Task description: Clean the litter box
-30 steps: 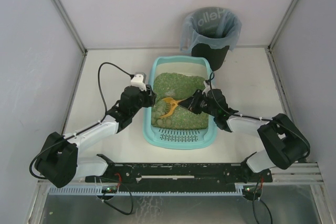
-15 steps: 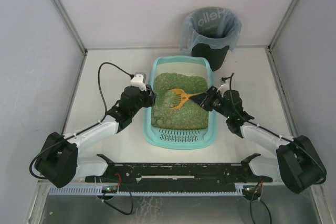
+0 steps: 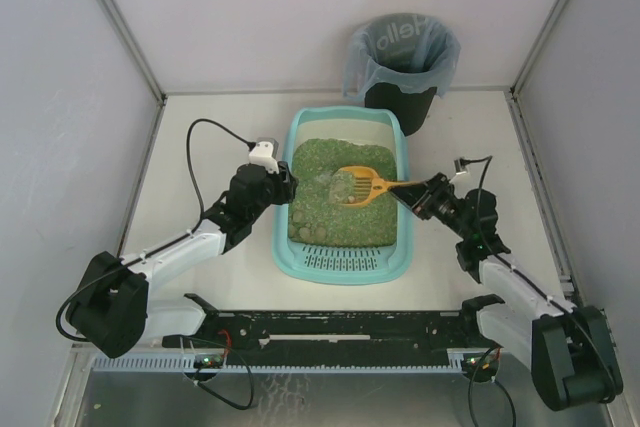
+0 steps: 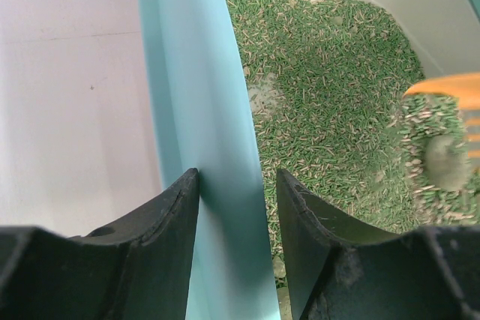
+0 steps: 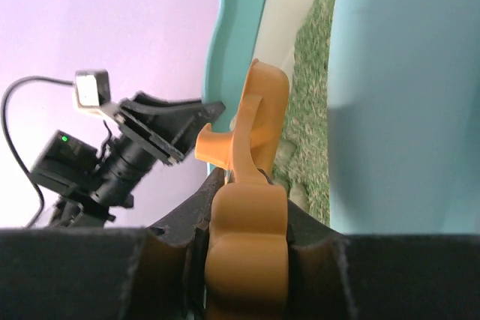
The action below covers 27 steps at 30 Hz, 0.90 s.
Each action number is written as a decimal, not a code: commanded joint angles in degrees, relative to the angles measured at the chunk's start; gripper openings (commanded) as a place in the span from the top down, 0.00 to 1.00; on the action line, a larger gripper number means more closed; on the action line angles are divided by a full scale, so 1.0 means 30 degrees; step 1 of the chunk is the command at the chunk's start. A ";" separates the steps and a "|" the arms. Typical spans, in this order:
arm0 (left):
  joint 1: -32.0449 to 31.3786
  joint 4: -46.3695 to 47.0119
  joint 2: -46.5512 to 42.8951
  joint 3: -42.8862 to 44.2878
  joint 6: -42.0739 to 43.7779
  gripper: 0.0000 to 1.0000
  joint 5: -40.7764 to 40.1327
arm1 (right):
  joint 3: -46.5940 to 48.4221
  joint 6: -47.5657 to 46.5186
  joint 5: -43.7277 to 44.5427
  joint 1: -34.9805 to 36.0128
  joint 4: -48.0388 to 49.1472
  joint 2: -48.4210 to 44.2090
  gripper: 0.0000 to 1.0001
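The light-teal litter box (image 3: 283, 237) holds green litter (image 3: 340, 222), with its grille ledge (image 3: 342, 261) at the near end. My left gripper (image 3: 283, 187) straddles the box's left wall (image 4: 202, 110), one finger outside and one inside above the litter (image 4: 330, 73). My right gripper (image 3: 425, 195) is shut on the handle (image 5: 247, 237) of an orange slotted scoop (image 3: 352, 185). The scoop head is raised over the middle of the litter and carries grey clumps (image 4: 446, 162) mixed with green granules. The handle crosses the box's right rim (image 5: 397, 95).
A round black bin (image 3: 402, 57) with a grey-blue bag liner stands behind the box at the back right. Grey enclosure walls close the sides and back. A black rail (image 3: 340, 327) runs along the near edge. Several flat clumps lie in the litter near the grille.
My right arm has drawn back to the right, and the scoop has risen from the litter's left side to above the middle, loaded with clumps. The left arm has not moved.
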 commanded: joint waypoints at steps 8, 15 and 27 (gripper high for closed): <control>-0.0304 0.0386 -0.0198 0.0669 -0.0115 0.51 0.0957 | -0.0820 0.1809 -0.1650 -0.1684 0.2334 -0.1437 1.00; -0.0303 0.0444 -0.0093 0.0682 -0.0161 0.51 0.1054 | 0.0272 0.1488 -0.3832 -0.1091 0.3995 -0.0457 1.00; -0.0304 0.0377 -0.0076 0.0678 -0.0163 0.51 0.1031 | -0.0342 0.2067 -0.1986 -0.2599 0.2292 -0.0580 1.00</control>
